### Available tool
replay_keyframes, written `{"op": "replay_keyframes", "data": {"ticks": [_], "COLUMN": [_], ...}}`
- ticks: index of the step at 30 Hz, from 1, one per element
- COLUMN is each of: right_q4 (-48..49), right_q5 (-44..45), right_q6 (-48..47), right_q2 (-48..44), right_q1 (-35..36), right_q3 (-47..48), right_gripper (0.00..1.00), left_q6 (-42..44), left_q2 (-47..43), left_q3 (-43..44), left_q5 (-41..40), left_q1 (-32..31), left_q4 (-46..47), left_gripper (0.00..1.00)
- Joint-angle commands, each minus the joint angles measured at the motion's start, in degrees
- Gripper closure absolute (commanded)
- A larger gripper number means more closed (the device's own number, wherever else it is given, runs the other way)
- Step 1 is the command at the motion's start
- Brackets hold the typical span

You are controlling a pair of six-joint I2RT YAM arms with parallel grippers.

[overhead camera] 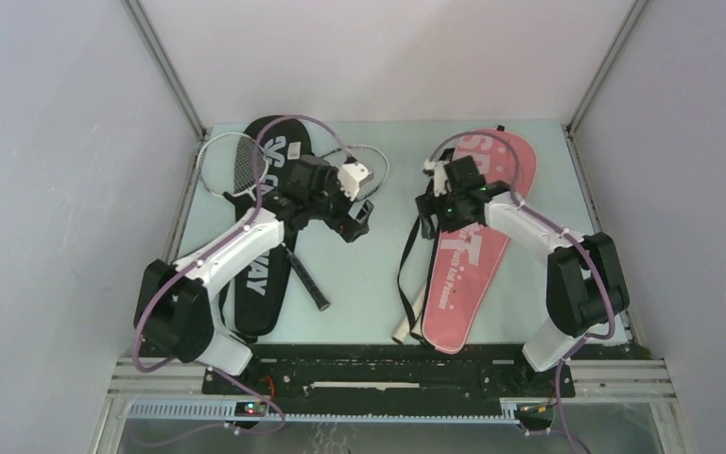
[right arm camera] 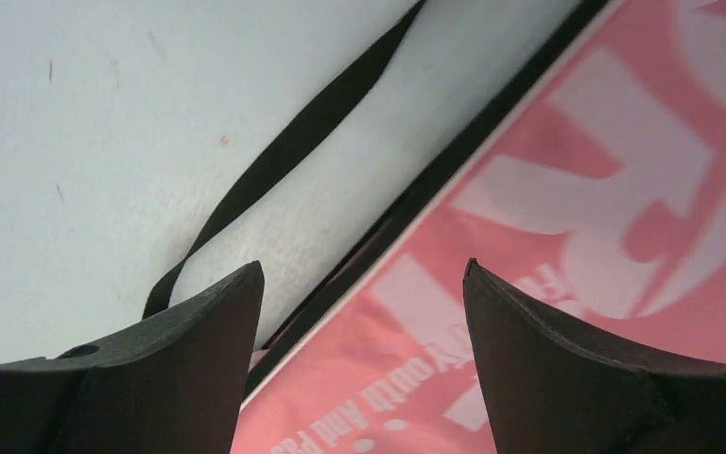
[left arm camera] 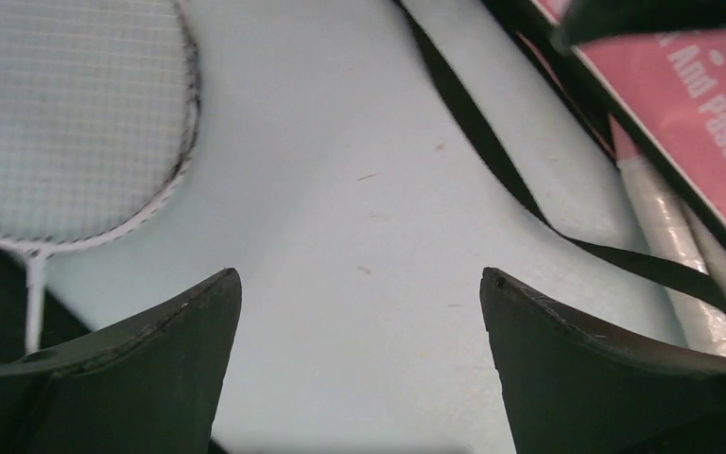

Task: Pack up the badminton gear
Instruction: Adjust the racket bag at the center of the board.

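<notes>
Left of the pink cover (overhead camera: 463, 284), a white-framed racket (overhead camera: 234, 163) lies loose beside the black cover (overhead camera: 263, 284), so I judge packing barely begun; my left end effector (overhead camera: 357, 222) and, over the pink cover's edge, my right end effector (overhead camera: 432, 208) both gape wide, holding nothing.

Open table (left arm camera: 340, 236) lies between the white-framed racket (left arm camera: 66, 113) and black strap (left arm camera: 492, 151).
</notes>
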Motion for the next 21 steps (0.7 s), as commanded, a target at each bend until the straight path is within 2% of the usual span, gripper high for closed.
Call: {"op": "replay_keyframes", "data": {"ticks": [1, 6, 13, 21], "right_q4": [2.2, 0.37, -2.44, -4.15], "right_q5": [10.35, 18.84, 26.34, 29.61], "right_q6": [2.24, 0.67, -3.16, -6.26], "right_q2": [0.12, 4.78, 11.07, 6.65], "right_q1": [6.97, 10.81, 11.52, 8.98], "right_q3": [-1.19, -1.18, -1.21, -3.89], "right_gripper": [0.15, 0.15, 0.18, 0.33], "left_q6": [2.51, 3.02, 1.84, 1.42], "left_q2": [-5.67, -7.58, -6.17, -4.74], "left_q3": [-2.69, -4.47, -4.2, -4.08], "left_q5": [-5.44, -6.12, -2.23, 0.67], "left_q1": [2.56, 4.23, 4.29, 4.28], "left_q4": [1.04, 1.3, 1.08, 0.56], "left_gripper": [0.0, 0.0, 0.0, 0.0]}}
